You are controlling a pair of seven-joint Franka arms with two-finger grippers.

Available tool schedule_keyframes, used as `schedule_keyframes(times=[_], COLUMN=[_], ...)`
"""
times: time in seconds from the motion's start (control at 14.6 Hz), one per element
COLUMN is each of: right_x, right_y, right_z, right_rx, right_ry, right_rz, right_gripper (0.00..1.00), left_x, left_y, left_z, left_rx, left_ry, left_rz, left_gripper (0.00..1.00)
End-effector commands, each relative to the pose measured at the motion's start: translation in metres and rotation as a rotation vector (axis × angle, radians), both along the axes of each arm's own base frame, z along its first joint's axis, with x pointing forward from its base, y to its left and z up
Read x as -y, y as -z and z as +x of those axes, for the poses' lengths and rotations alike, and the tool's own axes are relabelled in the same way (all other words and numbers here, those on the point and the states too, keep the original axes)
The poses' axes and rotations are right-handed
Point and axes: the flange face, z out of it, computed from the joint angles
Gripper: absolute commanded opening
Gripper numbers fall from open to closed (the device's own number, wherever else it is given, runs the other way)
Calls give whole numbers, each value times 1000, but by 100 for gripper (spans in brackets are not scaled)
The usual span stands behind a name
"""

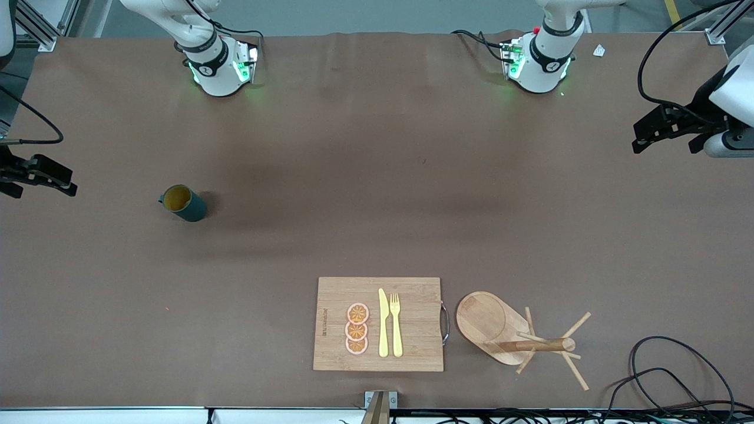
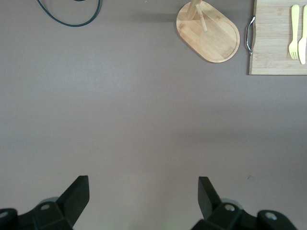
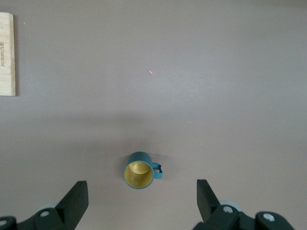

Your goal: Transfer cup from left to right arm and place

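The cup [image 1: 184, 203] is found upright on the table [image 1: 377, 176], toward the right arm's end. It is judged rigid, light, slippery; gripping across the rim is advised. The left gripper [image 2: 144, 201] and right gripper [image 3: 142, 203] are spread, empty, raised.

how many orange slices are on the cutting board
3. The orange slices sit in a short row on the cutting board, beside the yellow knife: one farthest from the front camera, one in the middle, one nearest. They overlap slightly; none seems hidden.
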Motion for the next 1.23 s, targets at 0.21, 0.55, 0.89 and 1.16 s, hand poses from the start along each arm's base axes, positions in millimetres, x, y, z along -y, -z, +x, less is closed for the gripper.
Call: schedule_keyframes(times=[0.21,0.55,0.89,1.16], right_x=[4,4,-1,-3], right_y=[14,14,8,-3], right_z=[-10,-10,-11,-13], right_rx=[6,6,10,18], right_ry=[-6,-6,-13,-32], right_rz=[18,19,32,31], right_gripper=[100,100,100,100], left_x=[2,4,6,6], left_y=[-2,-2,-1,0], left_z=[-1,-2,-1,-1], left_rx=[12,12,9,8], left_ry=[26,31,32,34], left_rz=[33,37,39,39], left_gripper=[100,100,100,100])
